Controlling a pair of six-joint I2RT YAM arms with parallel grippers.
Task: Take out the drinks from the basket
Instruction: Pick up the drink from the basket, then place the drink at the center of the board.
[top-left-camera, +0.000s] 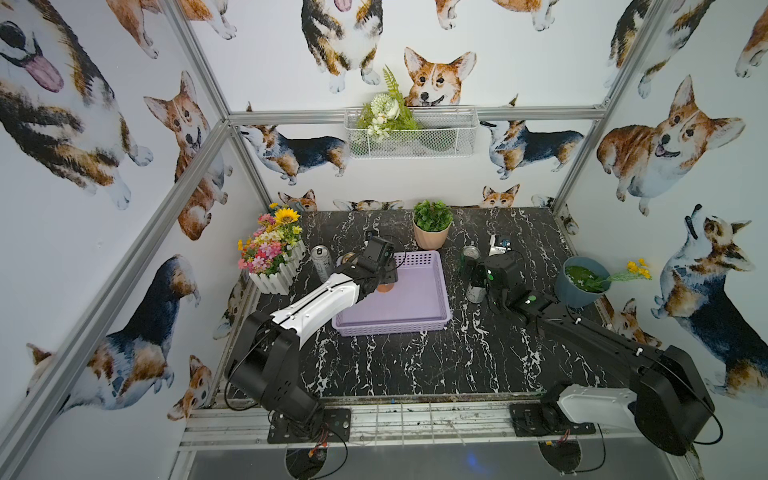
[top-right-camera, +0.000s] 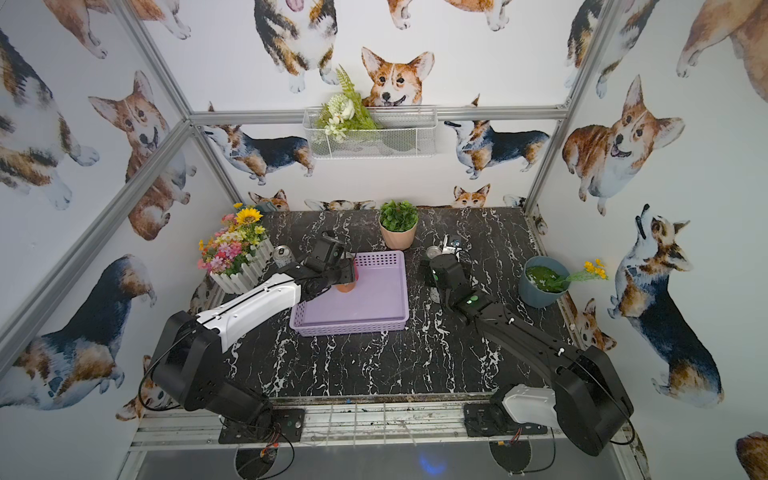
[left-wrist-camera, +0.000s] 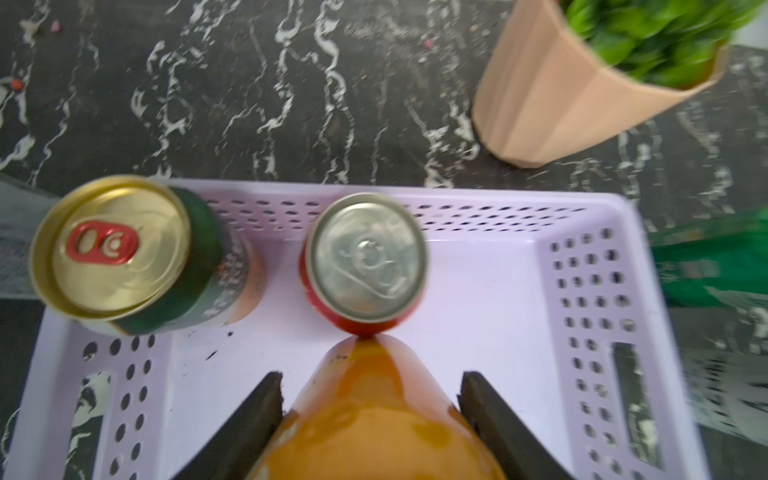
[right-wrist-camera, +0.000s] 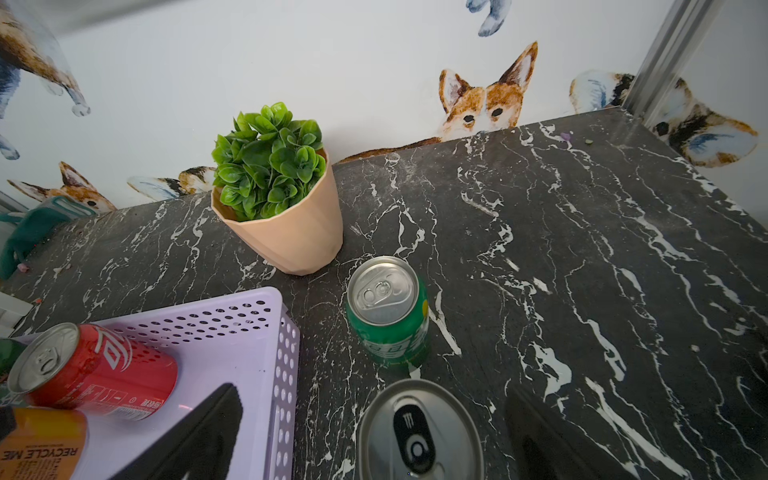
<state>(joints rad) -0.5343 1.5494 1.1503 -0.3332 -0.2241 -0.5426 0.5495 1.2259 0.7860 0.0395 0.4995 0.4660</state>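
Lavender plastic fills most of my left wrist feed: the basket (top-left-camera: 395, 326) sits mid-table on the black marble top (right-wrist-camera: 582, 249), and from my seat I count three drinks at it. My left gripper (left-wrist-camera: 371, 376) is down inside it. Its two black fingers (left-wrist-camera: 266, 411) press against either side of the orange can (left-wrist-camera: 374, 419), so I read that as a grasp on the orange can. Whether the can is off the basket floor I cannot tell. Just beyond it the red can (left-wrist-camera: 365, 262) is inside the basket near the far perforated wall, and in the left wrist view the orange can's end meets the red can's side. The green-and-gold can (left-wrist-camera: 120, 249), with a gold lid and red tab, is at the basket's far left corner; I cannot say for certain that its base is inside the wall. Outside on the left, one slim silver can (top-left-camera: 322, 259) stands upright between the basket and the white picket flower box (top-left-camera: 276, 276). To the right of the basket, the green can (right-wrist-camera: 390, 328) stands upright on the marble near the peach plant pot (right-wrist-camera: 291, 237). My right gripper (right-wrist-camera: 374, 395) is spread wide around the second slim silver can (right-wrist-camera: 419, 432), which stands just beside the basket's right wall. Marble shows between that can and each finger, so nothing is gripped there.
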